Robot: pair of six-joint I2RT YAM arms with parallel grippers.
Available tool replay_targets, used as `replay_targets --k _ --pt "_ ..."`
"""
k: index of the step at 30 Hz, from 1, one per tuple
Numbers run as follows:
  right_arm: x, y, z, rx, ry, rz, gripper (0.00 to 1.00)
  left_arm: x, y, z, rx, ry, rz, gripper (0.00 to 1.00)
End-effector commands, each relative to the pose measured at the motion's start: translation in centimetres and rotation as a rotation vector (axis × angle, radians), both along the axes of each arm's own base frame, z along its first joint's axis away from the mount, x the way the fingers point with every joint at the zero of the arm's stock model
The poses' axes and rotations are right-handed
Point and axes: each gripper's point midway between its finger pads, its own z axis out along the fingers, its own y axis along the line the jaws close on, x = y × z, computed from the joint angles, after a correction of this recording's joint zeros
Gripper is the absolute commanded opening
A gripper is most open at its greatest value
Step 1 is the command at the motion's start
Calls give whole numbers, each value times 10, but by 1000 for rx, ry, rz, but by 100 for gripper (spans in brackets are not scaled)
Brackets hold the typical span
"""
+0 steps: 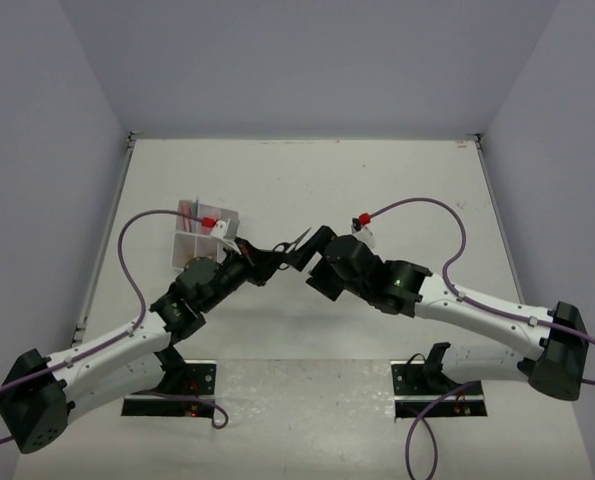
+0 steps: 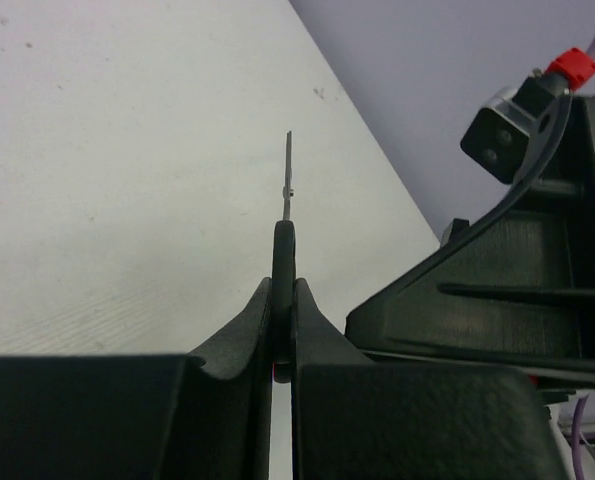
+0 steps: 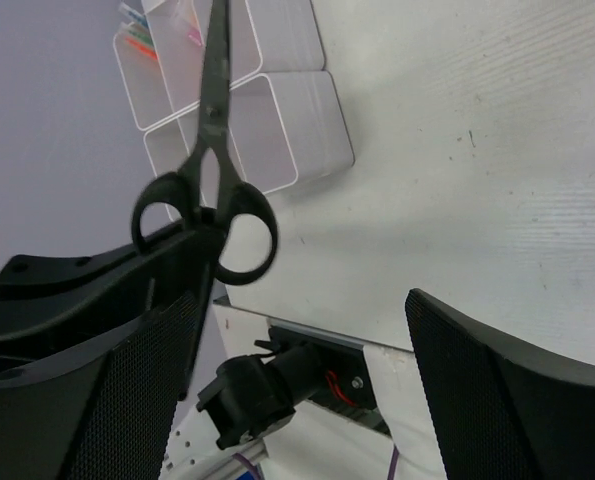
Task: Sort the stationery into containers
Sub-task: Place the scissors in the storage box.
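Observation:
Black-handled scissors (image 1: pixel 299 240) hang in the air between my two grippers. My left gripper (image 2: pixel 284 285) is shut on one handle of the scissors (image 2: pixel 285 245), which show edge-on with the thin blade pointing away over the table. In the right wrist view the scissors (image 3: pixel 215 130) stand blade-up, with the handle rings caught by the left gripper's black fingers (image 3: pixel 117 270). My right gripper (image 3: pixel 302 300) is wide open just beside the scissors, with nothing between its fingers. The clear organiser box (image 1: pixel 205 235) stands behind my left gripper (image 1: pixel 249 262) and holds pink and orange markers (image 3: pixel 142 40) in one far compartment.
The organiser's near compartments (image 3: pixel 297 110) look empty. The right arm's wrist (image 2: pixel 517 280) fills the right side of the left wrist view, close to the left gripper. The arm base plates (image 1: pixel 172 385) sit at the near edge.

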Motion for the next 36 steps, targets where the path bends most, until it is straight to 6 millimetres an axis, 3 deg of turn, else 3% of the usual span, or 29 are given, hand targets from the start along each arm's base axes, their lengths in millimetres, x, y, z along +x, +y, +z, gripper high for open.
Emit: replay_targets --k 1,2,3,4,5,7,9,13,20,30,36 --pt "4 -22 13 9 -71 -61 88 17 31 20 235 14 148 0" --pt "3 -27 10 -6 -71 -67 88 19 35 30 259 10 161 0" --pt "2 -39 5 -33 -83 -86 89 16 53 18 405 55 189 0" --pt "-1 -50 4 -43 -89 -97 89 18 58 33 436 43 201 0" --pt "-2 -60 4 -55 -101 -112 89 16 65 36 494 60 206 0" --pt "-1 -79 5 -80 -133 -155 89 5 82 26 635 132 193 0" --pt "-3 -96 3 -104 -145 -182 89 2 86 36 688 149 174 0" --pt "-10 -127 2 -82 -172 -244 95 -8 101 29 838 218 140 0" --pt "-16 -149 -5 -79 -194 -268 96 -14 131 15 1039 293 168 0" --pt "-18 -154 -15 -110 -177 -271 99 2 122 -10 1205 416 122 0" --pt "-18 -157 -16 -110 -183 -279 99 15 127 -20 1277 454 156 0"
